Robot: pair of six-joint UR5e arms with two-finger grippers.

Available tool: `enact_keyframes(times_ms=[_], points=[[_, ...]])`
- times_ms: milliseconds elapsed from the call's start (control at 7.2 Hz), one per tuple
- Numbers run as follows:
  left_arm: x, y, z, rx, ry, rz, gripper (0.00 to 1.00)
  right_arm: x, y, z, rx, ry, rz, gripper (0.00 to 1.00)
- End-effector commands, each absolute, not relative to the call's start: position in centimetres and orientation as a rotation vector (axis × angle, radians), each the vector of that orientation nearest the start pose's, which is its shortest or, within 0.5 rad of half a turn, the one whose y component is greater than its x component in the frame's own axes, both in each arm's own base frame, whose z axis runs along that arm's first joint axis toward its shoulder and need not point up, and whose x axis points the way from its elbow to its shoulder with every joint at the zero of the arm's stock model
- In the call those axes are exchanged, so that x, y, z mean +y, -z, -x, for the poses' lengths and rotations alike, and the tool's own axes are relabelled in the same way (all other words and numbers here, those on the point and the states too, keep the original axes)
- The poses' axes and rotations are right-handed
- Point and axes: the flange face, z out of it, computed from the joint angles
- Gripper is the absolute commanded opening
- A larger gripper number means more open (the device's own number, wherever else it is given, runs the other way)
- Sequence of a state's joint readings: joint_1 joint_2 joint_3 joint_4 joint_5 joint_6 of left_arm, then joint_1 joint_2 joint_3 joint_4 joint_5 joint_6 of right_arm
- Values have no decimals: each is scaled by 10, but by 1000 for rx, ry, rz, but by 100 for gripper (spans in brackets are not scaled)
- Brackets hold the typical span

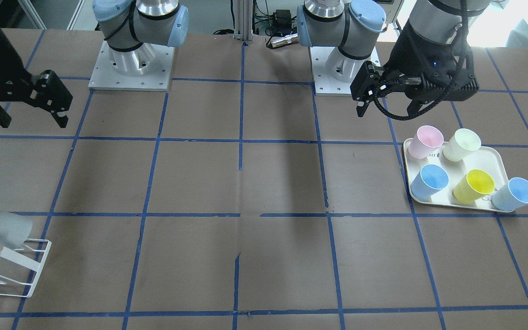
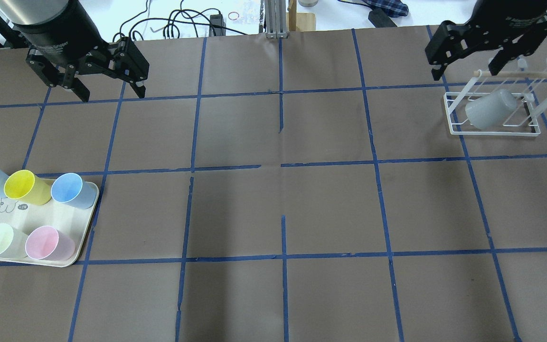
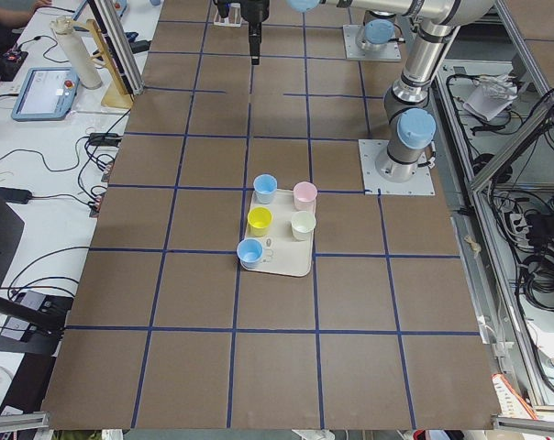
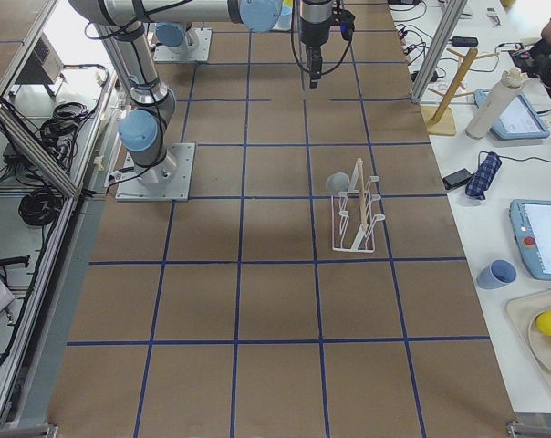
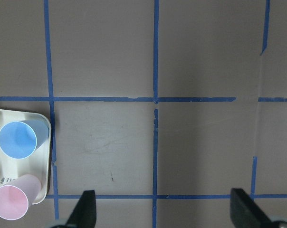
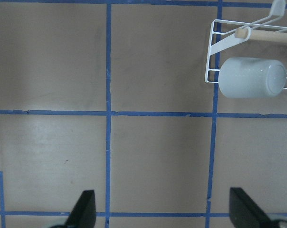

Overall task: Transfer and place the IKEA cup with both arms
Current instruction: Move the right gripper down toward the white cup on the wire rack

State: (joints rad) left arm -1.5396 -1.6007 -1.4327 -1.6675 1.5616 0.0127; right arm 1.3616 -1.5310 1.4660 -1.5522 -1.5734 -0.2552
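The grey IKEA cup [image 2: 489, 110] lies on its side on a white wire rack [image 2: 492, 133] at the far right of the overhead view. It also shows in the front-facing view [image 1: 2, 227] and the right wrist view [image 6: 252, 77]. My right gripper [image 2: 466, 72] is open and empty, hovering above and just beyond the rack, apart from the cup. In the right wrist view the right gripper [image 6: 162, 211] has its fingers wide apart. My left gripper [image 2: 112, 95] is open and empty, high over the table beyond the tray; the left wrist view shows the left gripper [image 5: 165, 211] spread.
A cream tray [image 2: 81, 244] at the near left holds a yellow cup [image 2: 29, 187], a pink cup [image 2: 48, 243], a cream-green cup [image 2: 0, 241] and two light-blue cups [image 2: 71, 191]. A wooden rod [image 2: 525, 74] runs along the rack's top. Blue tape lines grid the brown table.
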Motion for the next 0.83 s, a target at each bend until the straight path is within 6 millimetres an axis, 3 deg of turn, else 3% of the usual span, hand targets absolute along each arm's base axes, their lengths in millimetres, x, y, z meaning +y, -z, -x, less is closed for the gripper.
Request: enact_keyframes(times_ms=[0, 278, 694], points=[[-507, -531, 117, 3149, 17, 29, 100, -541, -495, 51, 3129, 14, 266, 100], [-506, -529, 119, 3150, 12, 29, 100, -560, -464, 110, 3098, 25, 529, 100], [-507, -529, 110, 3152, 10, 58, 100, -583, -408, 128, 3039, 97, 715, 100]])
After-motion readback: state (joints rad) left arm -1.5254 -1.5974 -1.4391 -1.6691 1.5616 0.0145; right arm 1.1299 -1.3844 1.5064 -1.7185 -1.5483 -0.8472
